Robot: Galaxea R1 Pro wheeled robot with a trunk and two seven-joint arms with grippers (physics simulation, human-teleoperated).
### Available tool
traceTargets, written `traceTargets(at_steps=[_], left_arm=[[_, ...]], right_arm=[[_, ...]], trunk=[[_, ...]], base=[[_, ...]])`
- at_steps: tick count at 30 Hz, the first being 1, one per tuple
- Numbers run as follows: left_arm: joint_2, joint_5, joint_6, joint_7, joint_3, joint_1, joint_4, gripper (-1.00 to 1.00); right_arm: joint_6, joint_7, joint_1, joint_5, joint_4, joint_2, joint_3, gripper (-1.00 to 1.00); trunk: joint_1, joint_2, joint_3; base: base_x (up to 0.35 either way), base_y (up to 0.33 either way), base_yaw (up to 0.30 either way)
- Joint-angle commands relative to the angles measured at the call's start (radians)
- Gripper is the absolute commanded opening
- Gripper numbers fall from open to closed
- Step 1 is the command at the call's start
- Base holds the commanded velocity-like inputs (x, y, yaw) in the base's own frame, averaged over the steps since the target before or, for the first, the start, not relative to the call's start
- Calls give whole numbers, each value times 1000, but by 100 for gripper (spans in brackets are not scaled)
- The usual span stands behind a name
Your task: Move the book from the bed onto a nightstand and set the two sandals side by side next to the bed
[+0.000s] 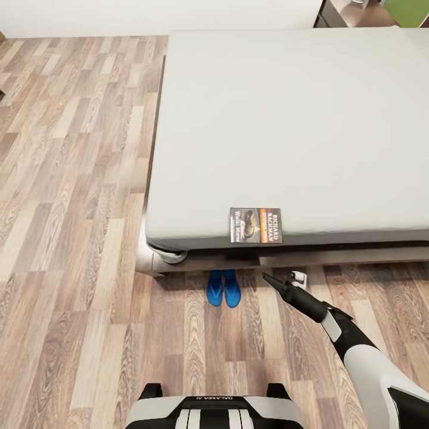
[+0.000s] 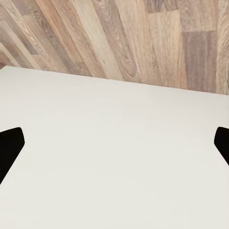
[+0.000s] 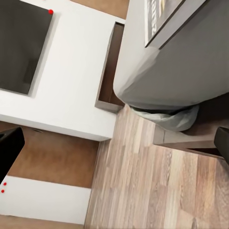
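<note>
**Book pickup pending; sandals already paired by bed**

Book (image 1: 255, 225) lying flat on bed (image 1: 298, 119), at the near edge of the mattress, cover up, lettering turned sideways. Both sandals (image 1: 223, 288) on the floor just in front of the bed frame, side by side, touching or nearly so. That half of the task judged done.

Right gripper (image 1: 280, 284) held in front of the bed, at about mattress height and near the book, nothing in it. Fingertips wide apart in the right wrist view, so judged open. Left gripper: dark fingertips (image 2: 9, 148) at the frame edges in the left wrist view, well apart, empty, over a pale surface.

Next step judged: grasp book. Raise right gripper above mattress level first, then approach from the near edge. Thin book flat on soft surface: best to slide a finger under the overhanging or nearest edge, pinch across thickness, avoid pushing it further in.

Count: book 1, sandals 2, beds 1. Nightstand not identified with certainty.
</note>
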Motion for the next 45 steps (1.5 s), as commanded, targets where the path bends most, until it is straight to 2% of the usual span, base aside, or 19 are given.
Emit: traceTargets(at_steps=[1, 11, 19, 27, 30, 34, 35, 39, 45], left_arm=[[0, 9, -3, 1, -9, 0, 1, 100], [0, 8, -4, 1, -9, 0, 1, 100], [0, 7, -4, 1, -9, 0, 1, 100], [0, 7, -4, 1, -9, 0, 1, 100], [0, 7, -4, 1, -9, 0, 1, 100], [0, 7, -4, 1, -9, 0, 1, 100], [0, 7, -4, 1, -9, 0, 1, 100], [0, 6, -4, 1, -9, 0, 1, 100], [0, 5, -4, 1, -9, 0, 1, 100]], right_arm=[[11, 4, 0, -1, 0, 0, -2, 100], [10, 26, 1, -5, 0, -2, -6, 100], [12, 35, 1, -21, 5, -3, -51, 100], [13, 35, 1, -27, 34, -2, -72, 100], [13, 35, 1, -29, 42, -2, -87, 100], [12, 35, 1, -33, 53, 1, -144, 100], [12, 35, 1, -33, 53, 1, -144, 100], [12, 33, 1, -34, 65, 3, -191, 100], [11, 31, 1, -35, 77, 6, -212, 100]], trunk=[[0, 0, 0], [0, 0, 0], [0, 0, 0], [0, 0, 0], [0, 0, 0], [0, 0, 0], [0, 0, 0], [0, 0, 0], [0, 0, 0]], base=[[-3, 23, 0], [-1, 10, 0], [0, 2, 0], [0, 0, 0], [0, 0, 0], [0, 0, 0], [0, 0, 0], [0, 0, 0], [0, 0, 0]])
